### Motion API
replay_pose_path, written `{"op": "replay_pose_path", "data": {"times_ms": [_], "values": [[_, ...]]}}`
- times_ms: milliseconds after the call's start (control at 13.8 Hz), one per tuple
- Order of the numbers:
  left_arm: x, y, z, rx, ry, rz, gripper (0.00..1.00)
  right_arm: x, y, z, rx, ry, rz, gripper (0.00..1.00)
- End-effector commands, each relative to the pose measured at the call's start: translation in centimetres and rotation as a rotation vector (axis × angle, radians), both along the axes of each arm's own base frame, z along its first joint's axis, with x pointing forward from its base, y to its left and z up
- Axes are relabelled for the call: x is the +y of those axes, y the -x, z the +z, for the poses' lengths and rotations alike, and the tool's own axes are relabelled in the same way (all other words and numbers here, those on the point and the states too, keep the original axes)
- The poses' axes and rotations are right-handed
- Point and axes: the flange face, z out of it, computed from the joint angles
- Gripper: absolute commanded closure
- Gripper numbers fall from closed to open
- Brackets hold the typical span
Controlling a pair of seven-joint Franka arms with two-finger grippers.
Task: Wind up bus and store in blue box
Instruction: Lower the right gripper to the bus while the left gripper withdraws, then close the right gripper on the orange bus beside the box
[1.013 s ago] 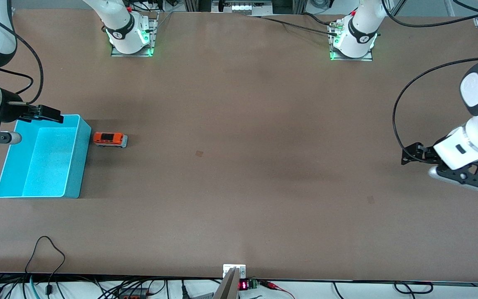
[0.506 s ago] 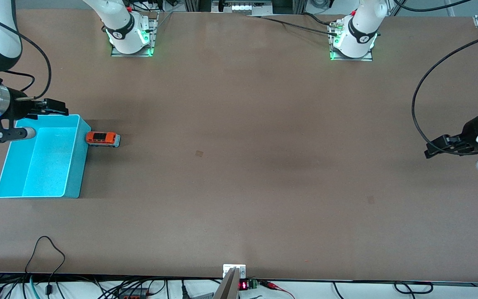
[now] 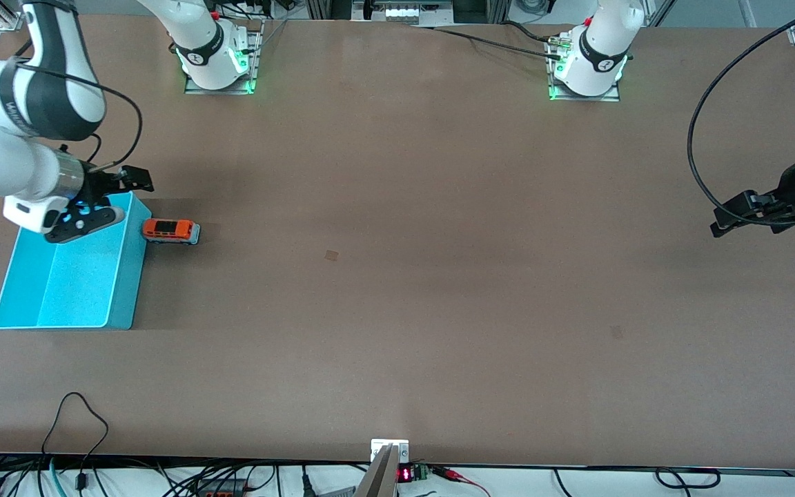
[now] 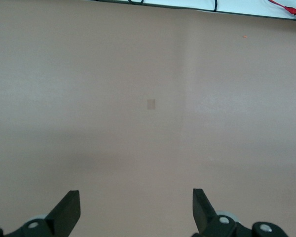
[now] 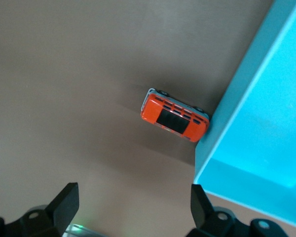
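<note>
The small orange bus stands on the table with one end against the outer wall of the blue box, on the side toward the left arm's end. In the right wrist view the bus lies against the box wall. My right gripper is open and empty, over the table by the box's corner near the bus; its own view shows the bus against the box wall, beyond the fingers. My left gripper is open and empty over the left arm's end of the table, with tabletop, the table's edge and some cables in its view.
The box holds nothing that I can see. Both arm bases stand along the table's edge farthest from the front camera. A black cable loop lies near the nearest edge. Small marks dot the tabletop.
The bus rolled toward the box and stopped against its wall. My right gripper moved from over the box's edge toward the bus. My left gripper swung toward the table's end.
</note>
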Motion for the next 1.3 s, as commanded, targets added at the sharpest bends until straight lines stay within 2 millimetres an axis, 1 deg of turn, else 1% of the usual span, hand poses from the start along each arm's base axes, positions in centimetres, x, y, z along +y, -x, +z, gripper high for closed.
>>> {"op": "replay_pose_path", "data": {"times_ms": [0, 72, 145, 289, 434, 506, 579, 651, 796, 1013, 1157, 1230], "values": [[0.4, 0.9, -0.1, 0.011, 0.015, -0.005, 0.00, 1.3, 2.6, -2.6, -0.045, -0.015, 0.159, 0.00], [0.3, 0.9, -0.3, 0.017, 0.015, -0.005, 0.00, 1.6, 3.1, -4.1, -0.070, -0.005, 0.268, 0.00], [0.6, 1.4, -0.4, 0.023, 0.014, -0.001, 0.00, 1.3, 3.6, -5.5, -0.089, 0.009, 0.349, 0.00], [1.0, 1.9, -0.4, 0.027, 0.015, -0.002, 0.00, 0.9, 3.7, -7.0, -0.124, -0.001, 0.492, 0.00], [0.6, 2.1, 0.0, 0.021, 0.015, -0.012, 0.00, -0.5, 4.0, -8.8, -0.158, -0.026, 0.647, 0.00], [0.5, 2.0, 0.0, 0.020, 0.015, -0.015, 0.00, -1.3, 4.2, -10.0, -0.163, -0.037, 0.709, 0.00], [0.3, 1.5, -0.6, 0.020, 0.013, -0.018, 0.00, -2.1, 4.4, -11.4, -0.171, -0.048, 0.779, 0.00], [0.3, 1.2, -1.3, 0.032, 0.011, -0.019, 0.00, -2.9, 4.3, -12.3, -0.184, -0.053, 0.831, 0.00], [0.2, 1.2, -1.7, 0.046, 0.004, -0.024, 0.00, -4.1, 4.1, -14.1, -0.196, -0.058, 0.893, 0.00], [-0.6, 1.1, -1.1, 0.039, 0.004, -0.031, 0.00, -3.9, 4.0, -15.3, -0.199, -0.060, 0.915, 0.00], [-0.4, 1.2, -0.7, 0.033, 0.004, -0.028, 0.00, -3.7, 3.9, -15.8, -0.202, -0.059, 0.919, 0.00], [-0.2, 1.2, 0.1, 0.022, 0.004, -0.024, 0.00, -3.6, 3.9, -16.2, -0.202, -0.060, 0.921, 0.00]]}}
